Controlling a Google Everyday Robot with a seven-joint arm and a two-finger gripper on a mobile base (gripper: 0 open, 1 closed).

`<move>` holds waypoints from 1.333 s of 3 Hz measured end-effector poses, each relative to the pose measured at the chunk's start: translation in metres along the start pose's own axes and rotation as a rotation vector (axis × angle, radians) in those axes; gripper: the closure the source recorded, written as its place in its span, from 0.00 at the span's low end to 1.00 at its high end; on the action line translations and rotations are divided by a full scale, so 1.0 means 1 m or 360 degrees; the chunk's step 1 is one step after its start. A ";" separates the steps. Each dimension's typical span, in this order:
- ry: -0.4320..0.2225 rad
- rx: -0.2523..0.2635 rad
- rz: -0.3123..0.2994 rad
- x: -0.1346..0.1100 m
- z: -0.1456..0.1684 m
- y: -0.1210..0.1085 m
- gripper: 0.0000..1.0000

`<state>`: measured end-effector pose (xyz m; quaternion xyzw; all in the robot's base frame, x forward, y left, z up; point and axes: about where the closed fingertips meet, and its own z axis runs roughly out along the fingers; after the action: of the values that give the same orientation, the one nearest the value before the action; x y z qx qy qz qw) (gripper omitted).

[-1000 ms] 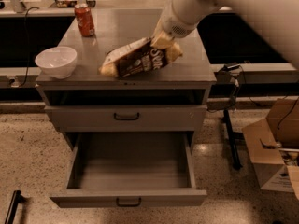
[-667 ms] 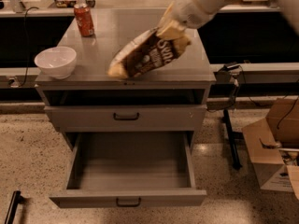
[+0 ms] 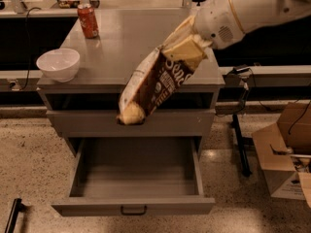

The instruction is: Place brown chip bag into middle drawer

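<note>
Brown chip bag hangs tilted in mid-air, its upper tan end pinched btwn the closed jaws of the gripper. The gripper sits above the cabinet's front edge, toward the picture's right. Bag slants down and left from there. Its lower tan end overlaps the upper drawer front, hiding that front's handle. White arm reaches in from the upper right corner.

Progress, by judgement: grasp and lift look done. Bag is off the cabinet top but not yet in the middle drawer, which stands pulled open below, black handle nearest the viewer. Left to do: bring bag fwd past the upper front, lower it in, let go.

Room: drawer opening is wide and nothing shows inside. Bag is long, so laying it crosswise looks safest vs. the side walls. White bowl and red soda can sit well apart on the top's left. Cardboard box and black stand are on the floor at right, off the likely path.
</note>
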<state>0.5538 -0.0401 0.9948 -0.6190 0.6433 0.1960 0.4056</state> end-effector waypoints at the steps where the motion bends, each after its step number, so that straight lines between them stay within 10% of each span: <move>1: -0.0142 -0.0190 0.0224 0.001 0.026 0.056 1.00; 2: -0.0138 -0.0252 0.0256 0.006 0.038 0.071 1.00; 4: -0.0257 -0.0078 0.0626 0.068 0.067 0.071 1.00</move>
<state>0.5115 -0.0217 0.8858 -0.4734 0.7122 0.3360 0.3946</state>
